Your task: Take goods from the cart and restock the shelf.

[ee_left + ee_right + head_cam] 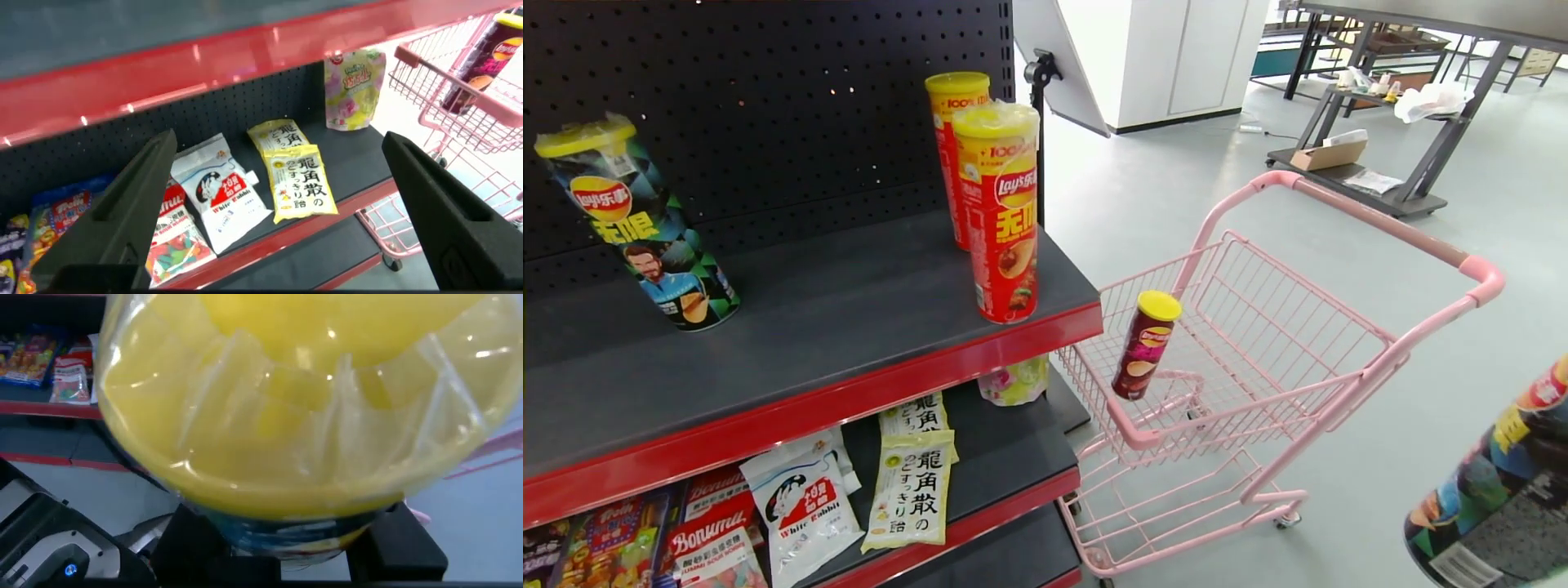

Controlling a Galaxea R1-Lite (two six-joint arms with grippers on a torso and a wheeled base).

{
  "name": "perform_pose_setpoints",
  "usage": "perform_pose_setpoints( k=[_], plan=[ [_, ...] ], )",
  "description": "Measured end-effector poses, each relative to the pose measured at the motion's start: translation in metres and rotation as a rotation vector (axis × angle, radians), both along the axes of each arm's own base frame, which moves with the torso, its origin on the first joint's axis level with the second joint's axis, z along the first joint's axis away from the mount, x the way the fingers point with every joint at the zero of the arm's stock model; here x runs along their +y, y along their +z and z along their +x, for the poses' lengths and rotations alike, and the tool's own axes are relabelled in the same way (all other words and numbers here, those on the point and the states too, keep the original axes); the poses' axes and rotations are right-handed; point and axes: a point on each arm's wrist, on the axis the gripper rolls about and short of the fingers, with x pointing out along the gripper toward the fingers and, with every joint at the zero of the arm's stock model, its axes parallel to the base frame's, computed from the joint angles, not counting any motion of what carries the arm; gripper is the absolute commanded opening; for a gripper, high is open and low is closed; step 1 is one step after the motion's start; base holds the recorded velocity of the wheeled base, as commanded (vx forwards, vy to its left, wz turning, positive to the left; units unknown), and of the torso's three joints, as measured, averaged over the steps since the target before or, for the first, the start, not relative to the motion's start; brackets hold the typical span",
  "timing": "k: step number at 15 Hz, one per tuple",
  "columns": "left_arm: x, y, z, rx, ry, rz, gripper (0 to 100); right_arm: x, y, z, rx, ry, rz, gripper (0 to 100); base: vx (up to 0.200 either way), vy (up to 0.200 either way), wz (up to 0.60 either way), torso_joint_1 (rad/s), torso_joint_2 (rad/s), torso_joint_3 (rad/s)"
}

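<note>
The right gripper [286, 551] had its jaws clenched on a dark chip can [1494, 482] with a yellow lid, held near the pink cart [1339, 327]. The left gripper [278, 137] stood with jaws wide apart, holding nothing, facing the snack bags [298, 184] on the lower tier. A maroon can [1143, 345] leaned in the cart's basket, and two red cans [1001, 212] stood on the shelf [849, 327].

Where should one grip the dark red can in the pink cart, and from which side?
Probably the dark red can around its upper body, under the yellow lid, from above: it leans inside the pink cart, whose wire walls block its sides.
</note>
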Motion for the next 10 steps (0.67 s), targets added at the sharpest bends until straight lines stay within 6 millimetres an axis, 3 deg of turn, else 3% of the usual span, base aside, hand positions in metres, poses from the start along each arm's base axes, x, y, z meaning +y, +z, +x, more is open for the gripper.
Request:
perform_pose_setpoints(
  k=[4, 10],
  plan=[
    [0.000, 0.000, 0.000, 0.000, 0.002, 0.011, 100, 0.009, 0.002, 0.030, 0.029, 0.029, -0.003, 0, 0.000, 0.000, 0.00, 0.216, -0.51, -0.300],
    [0.000, 0.000, 0.000, -0.002, 0.005, 0.021, 100, 0.012, -0.003, 0.043, 0.077, 0.028, -0.017, 0, 0.000, 0.000, 0.00, 0.165, -0.38, -0.210]
  ],
)
